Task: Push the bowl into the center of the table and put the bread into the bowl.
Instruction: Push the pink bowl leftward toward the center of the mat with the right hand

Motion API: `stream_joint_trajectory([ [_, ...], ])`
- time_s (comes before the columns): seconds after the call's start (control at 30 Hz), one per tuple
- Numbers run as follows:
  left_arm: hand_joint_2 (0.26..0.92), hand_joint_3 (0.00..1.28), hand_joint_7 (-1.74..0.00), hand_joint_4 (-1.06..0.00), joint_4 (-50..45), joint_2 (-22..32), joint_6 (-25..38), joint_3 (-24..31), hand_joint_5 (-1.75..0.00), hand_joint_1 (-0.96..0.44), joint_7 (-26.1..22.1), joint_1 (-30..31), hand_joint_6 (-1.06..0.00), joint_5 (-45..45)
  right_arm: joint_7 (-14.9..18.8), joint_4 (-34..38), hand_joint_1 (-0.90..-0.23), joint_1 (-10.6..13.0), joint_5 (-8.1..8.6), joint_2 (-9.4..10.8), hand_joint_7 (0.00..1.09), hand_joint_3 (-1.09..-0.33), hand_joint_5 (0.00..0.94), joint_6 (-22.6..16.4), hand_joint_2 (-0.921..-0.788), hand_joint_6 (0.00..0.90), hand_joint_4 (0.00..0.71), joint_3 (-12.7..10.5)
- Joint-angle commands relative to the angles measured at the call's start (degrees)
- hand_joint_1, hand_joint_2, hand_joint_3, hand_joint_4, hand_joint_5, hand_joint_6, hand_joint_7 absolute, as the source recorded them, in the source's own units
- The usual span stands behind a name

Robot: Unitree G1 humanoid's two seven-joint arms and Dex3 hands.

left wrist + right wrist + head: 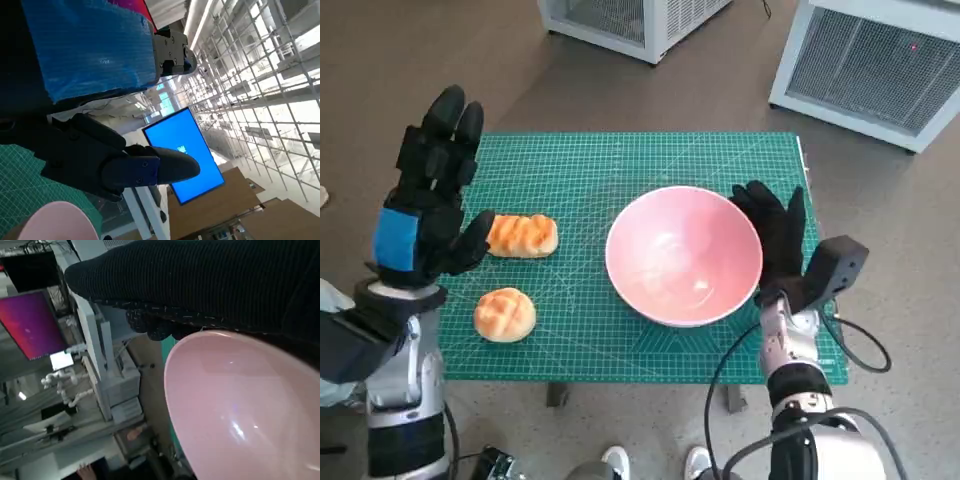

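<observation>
Flanking one bowl and two breads, left hand and right hand spread, holding nothing

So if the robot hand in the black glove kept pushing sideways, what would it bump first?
The right robot hand already lies against the pink bowl, so the bowl comes first. Beyond it lies the long bread, though depth is uncertain.
</observation>
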Motion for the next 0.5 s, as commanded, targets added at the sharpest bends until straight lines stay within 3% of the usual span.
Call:
stream_joint_trajectory([
  [0.03, 0.921, 0.47, -0.31, -0.09, -1.9, 0.1, 0.7, 0.7, 0.0, -0.81, 0.7, 1.3, 0.0, -0.6, -1.3, 1.1, -0.753, -0.4, -0.48, 1.7, 0.48, -0.918, 0.001, 1.6, -0.921, -0.001, 0.101, 0.4],
  [0.5, 0.921, 0.48, -0.3, -0.09, -3.1, -0.1, 1.5, 1.2, 0.0, -0.81, 1.3, 2.6, 0.0, -1.2, -2.1, 1.3, -0.772, -2.8, -0.47, 4.1, 0.47, -0.87, 0.001, 4.1, -0.921, 0.0, 0.1, 0.4],
])
